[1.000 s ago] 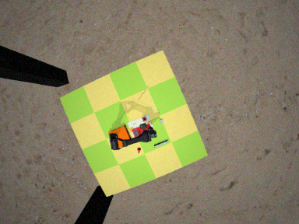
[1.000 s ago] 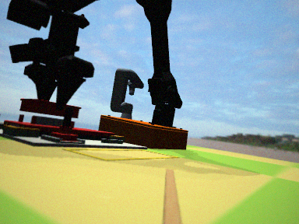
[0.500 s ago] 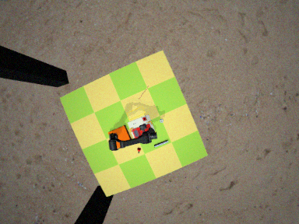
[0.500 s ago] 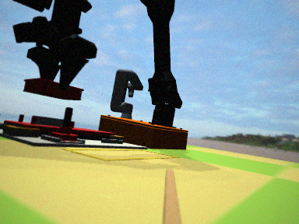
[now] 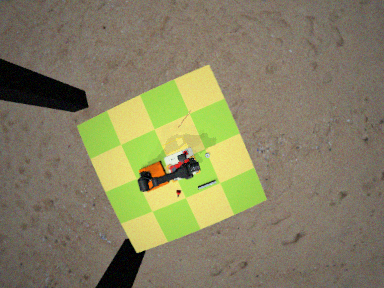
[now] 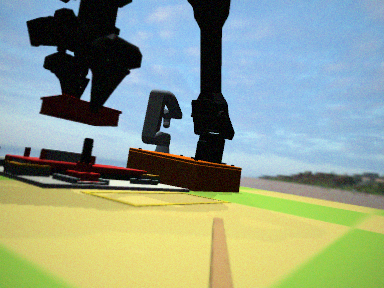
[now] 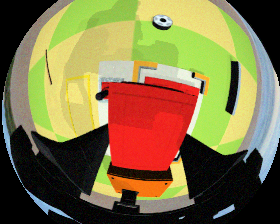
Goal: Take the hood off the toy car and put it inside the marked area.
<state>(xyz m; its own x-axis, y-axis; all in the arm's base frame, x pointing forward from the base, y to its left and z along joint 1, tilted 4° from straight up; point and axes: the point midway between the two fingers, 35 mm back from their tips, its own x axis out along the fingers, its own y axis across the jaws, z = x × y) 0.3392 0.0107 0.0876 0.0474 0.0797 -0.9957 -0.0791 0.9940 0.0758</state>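
The red hood [image 6: 65,109] [image 7: 150,120] is off the toy car and hangs level in the air above it. My gripper [image 6: 84,102] [image 7: 146,131] is shut on the hood, one finger on each long side. The car's low red body [image 6: 115,170] sits on a white board [image 7: 116,70], partly hidden under the hood in the wrist view. The marked area, a thin yellow outline [image 6: 182,204] [image 7: 78,77], lies on the table beside the board, to the left of the hood in the wrist view. The hood is not over it there.
A black upright lever [image 6: 87,151] [image 7: 101,94] stands on the board between hood and outline. An orange box [image 6: 185,172] [image 7: 145,187] adjoins the board. A grey clamp-like shape [image 6: 151,120] rises behind. A round metal part [image 7: 162,21], dark bar [image 7: 233,87] and thin stick [image 6: 220,255] lie around.
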